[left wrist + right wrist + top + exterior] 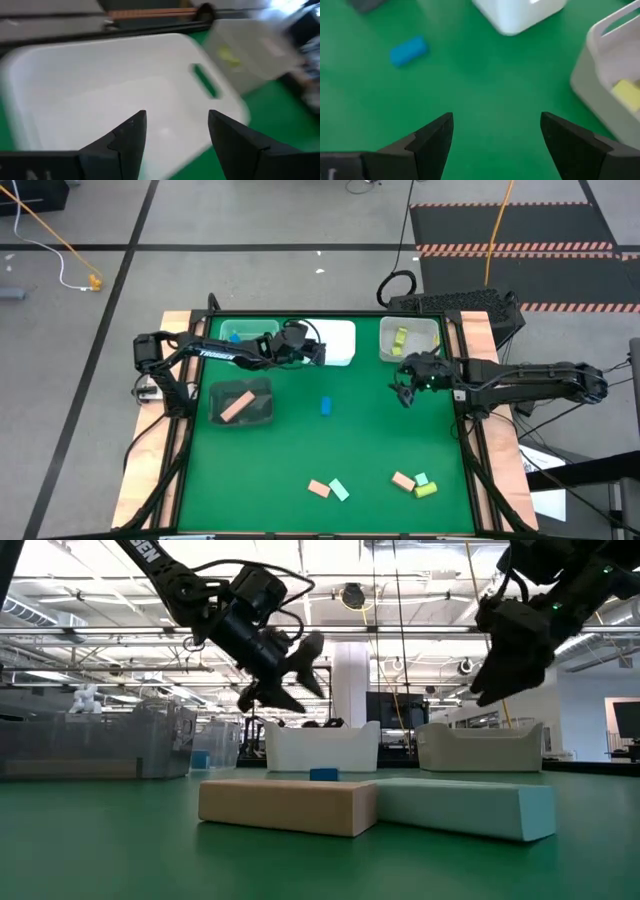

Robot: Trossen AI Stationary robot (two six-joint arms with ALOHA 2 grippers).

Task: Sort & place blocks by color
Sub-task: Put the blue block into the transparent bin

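Nearest the front edge of the green table [300, 450], five blocks remain unsorted: a pink [319, 488], a mint [339, 490], another pink [403, 480], another mint and a yellow-green one [426, 489]. Farther in lies a blue block [326, 407]. Beyond it, the right gripper [404, 392] hangs wide open, empty; the left gripper [318, 352] spreads, empty, over the white bin [340, 340]. Bins already hold pink, blue and yellow pieces.

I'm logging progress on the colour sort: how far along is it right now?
Done: a pink block lies in the near-left bin, a yellow-green one in the far-right bin. In hand: nothing; the left gripper hangs open over the white bin, the right gripper open above the mat. Left: the blue block mid-table and five blocks near the front edge.
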